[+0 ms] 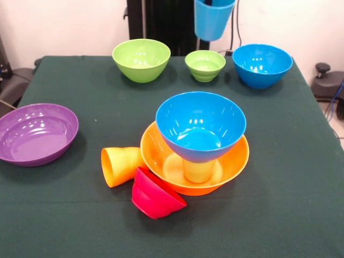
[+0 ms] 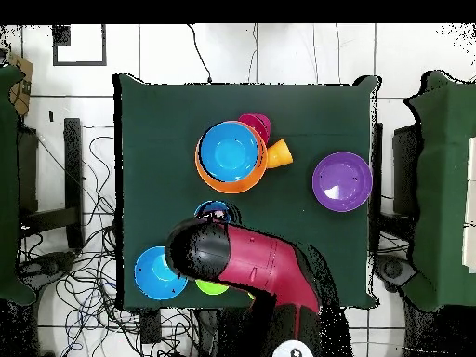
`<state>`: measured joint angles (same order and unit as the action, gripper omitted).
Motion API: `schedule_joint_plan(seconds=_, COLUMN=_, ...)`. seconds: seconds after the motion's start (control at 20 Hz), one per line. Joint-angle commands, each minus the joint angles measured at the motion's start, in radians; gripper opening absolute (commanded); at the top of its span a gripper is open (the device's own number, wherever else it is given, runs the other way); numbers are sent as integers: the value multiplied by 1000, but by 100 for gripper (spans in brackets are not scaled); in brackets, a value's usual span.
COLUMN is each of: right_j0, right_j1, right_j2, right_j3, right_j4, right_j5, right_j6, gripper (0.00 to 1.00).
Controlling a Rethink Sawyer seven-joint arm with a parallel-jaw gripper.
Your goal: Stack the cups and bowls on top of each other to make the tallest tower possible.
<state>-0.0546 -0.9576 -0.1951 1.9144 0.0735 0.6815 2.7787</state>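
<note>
I see the tower (image 1: 200, 156) mid-bench: orange bowl (image 1: 236, 161), a yellow-orange cup (image 1: 198, 171) upside down in it, blue bowl (image 1: 201, 124) on top. The blue cup (image 1: 212, 19) hangs raised, my hand clamped on it. Orange cup (image 1: 119, 165) and red bowl (image 1: 155, 195) lie tipped beside the tower

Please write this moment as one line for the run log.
gripper: not visible, holds blue plastic cup aloft | tower: big orange plastic bowl + yellow-orange cup + blue plastic bowl | orange cup, small red bowl: tipped beside
</note>
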Motion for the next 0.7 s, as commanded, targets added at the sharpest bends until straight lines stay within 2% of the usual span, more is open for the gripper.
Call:
schedule_joint_plan(seconds=0.05, right_j0=-26, right_j1=2, right_j2=94, right_j3=-133, right_j4=8, right_j5=151, right_j6=-27, gripper=0)
schedule_joint_plan(seconds=0.35, right_j0=-36, right_j1=101, right_j2=90, right_j3=-275, right_j4=-19, right_j5=172, right_j6=0, gripper=0)
schedule_joint_plan(seconds=0.7, right_j0=-17, right_j1=224, right_j2=78, right_j3=-460, right_j4=-24, right_j5=224, right_j6=48, gripper=0)
